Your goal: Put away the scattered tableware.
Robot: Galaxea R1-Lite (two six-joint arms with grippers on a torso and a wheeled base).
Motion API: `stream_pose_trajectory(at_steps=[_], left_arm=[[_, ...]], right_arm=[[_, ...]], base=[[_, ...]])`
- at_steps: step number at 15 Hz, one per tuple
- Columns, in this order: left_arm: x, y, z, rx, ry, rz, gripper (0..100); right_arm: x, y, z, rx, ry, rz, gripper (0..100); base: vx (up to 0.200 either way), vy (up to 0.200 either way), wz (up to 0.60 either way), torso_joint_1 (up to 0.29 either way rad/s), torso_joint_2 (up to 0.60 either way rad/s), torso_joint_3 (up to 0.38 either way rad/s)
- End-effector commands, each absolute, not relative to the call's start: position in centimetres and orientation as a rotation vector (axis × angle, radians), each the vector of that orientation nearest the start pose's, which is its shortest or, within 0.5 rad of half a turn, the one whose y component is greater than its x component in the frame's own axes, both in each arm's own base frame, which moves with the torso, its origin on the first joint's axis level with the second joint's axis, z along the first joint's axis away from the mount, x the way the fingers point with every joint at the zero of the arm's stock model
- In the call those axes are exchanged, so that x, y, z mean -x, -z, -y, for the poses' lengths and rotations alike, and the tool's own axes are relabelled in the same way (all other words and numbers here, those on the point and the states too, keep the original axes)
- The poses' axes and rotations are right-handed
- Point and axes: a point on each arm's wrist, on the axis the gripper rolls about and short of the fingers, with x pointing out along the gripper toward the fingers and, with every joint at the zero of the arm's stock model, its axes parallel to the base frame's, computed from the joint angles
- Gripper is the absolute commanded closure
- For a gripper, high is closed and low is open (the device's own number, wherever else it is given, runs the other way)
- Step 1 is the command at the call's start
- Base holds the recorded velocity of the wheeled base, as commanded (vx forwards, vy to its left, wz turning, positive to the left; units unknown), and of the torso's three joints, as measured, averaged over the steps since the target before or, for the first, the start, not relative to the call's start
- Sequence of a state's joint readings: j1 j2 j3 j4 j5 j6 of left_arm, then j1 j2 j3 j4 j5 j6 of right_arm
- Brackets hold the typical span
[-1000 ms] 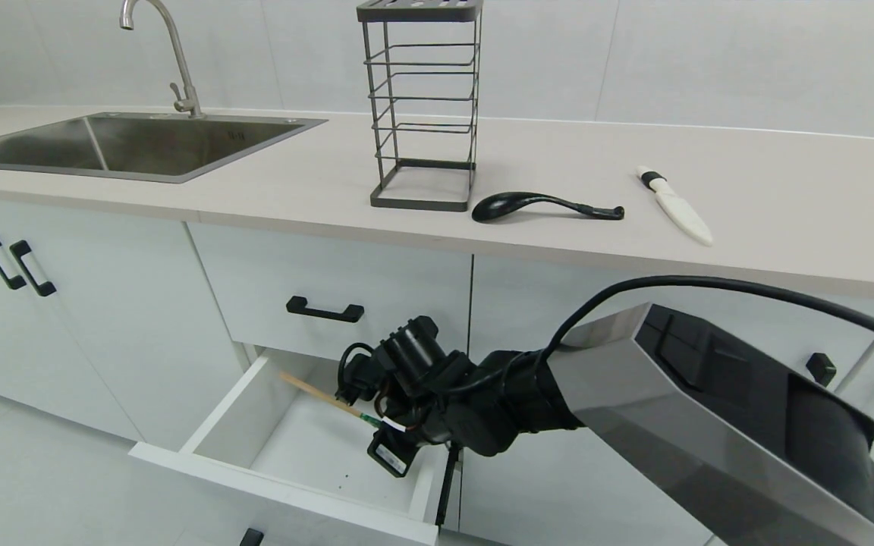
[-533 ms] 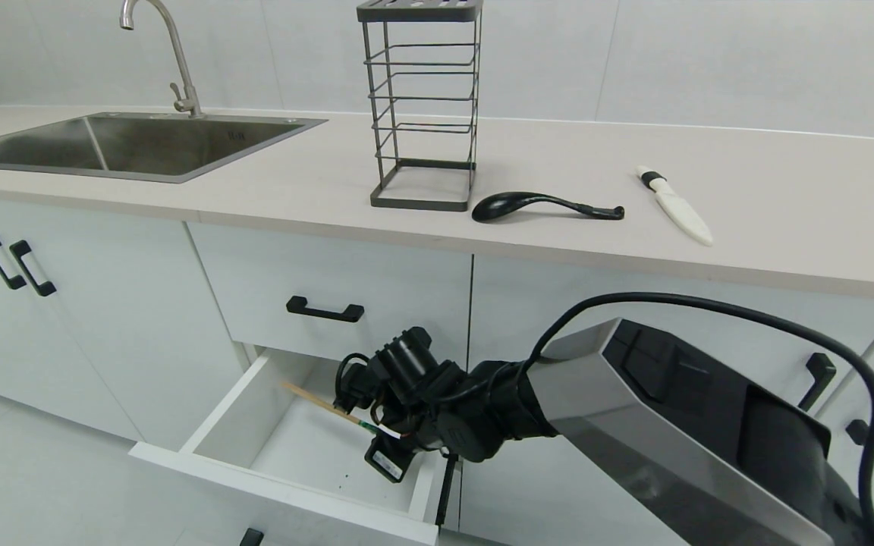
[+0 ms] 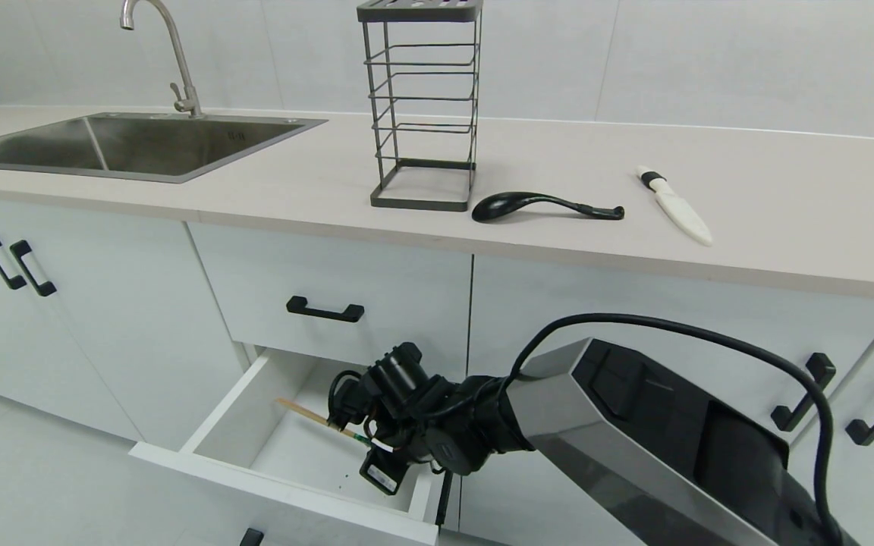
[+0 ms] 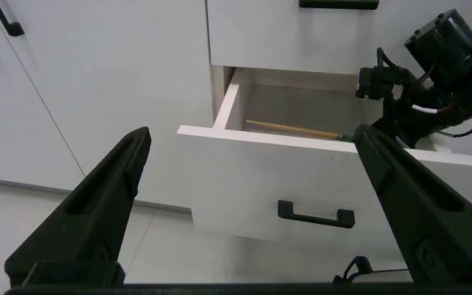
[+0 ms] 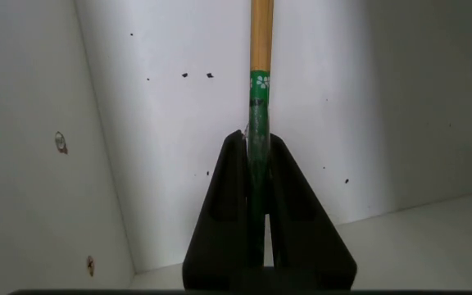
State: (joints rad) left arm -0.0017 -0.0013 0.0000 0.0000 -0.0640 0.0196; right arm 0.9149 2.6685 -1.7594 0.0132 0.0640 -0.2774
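On the desk (image 3: 786,197), a steel sink (image 3: 103,144) sits at the far left. Below it, the lower drawer (image 3: 232,406) stands pulled out. The left hand (image 4: 252,135) hangs in front of the drawer, its fingers spread wide apart with nothing between them. Over the drawer's floor is a chopstick (image 3: 315,417), pale wood with a green end carrying small white marks. Its long axis runs nearly level, with the bare tip pointing to the robot's left and slightly back. The right hand (image 3: 376,447) is clamped on the green end, at the drawer's right side. Up on the desk stand a wire rack (image 3: 422,106), then a black spoon (image 3: 543,206) just beside it, and a white knife (image 3: 676,206) farther right.
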Motion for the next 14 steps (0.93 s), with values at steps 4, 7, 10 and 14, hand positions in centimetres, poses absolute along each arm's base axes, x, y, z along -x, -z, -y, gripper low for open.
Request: stream_pose_trajectory(at_steps=[4, 7, 10, 14], left_arm=[[2.3, -7.5, 0.1, -0.020, 0.066, 0.001, 0], [2.3, -7.5, 0.1, -0.020, 0.066, 0.001, 0], [2.3, -7.5, 0.1, -0.020, 0.066, 0.001, 0], [2.3, -7.5, 0.1, -0.020, 0.066, 0.001, 0]], right_arm=[[-29.9, 4.4, -40.1, 0.658, -1.058, -0.733, 0], [-29.9, 4.3, -40.1, 0.646, -1.079, -0.733, 0], [-29.6, 3.2, -40.4, 0.645, -1.085, -0.716, 0], [-28.3, -2.4, -41.1, 0.612, -1.109, -0.608, 0]], base=[[0.000, 0.000, 0.00, 0.000, 0.00, 0.000], [0.000, 0.000, 0.00, 0.000, 0.00, 0.000], [0.000, 0.000, 0.00, 0.000, 0.00, 0.000], [0.000, 0.000, 0.00, 0.000, 0.00, 0.000]])
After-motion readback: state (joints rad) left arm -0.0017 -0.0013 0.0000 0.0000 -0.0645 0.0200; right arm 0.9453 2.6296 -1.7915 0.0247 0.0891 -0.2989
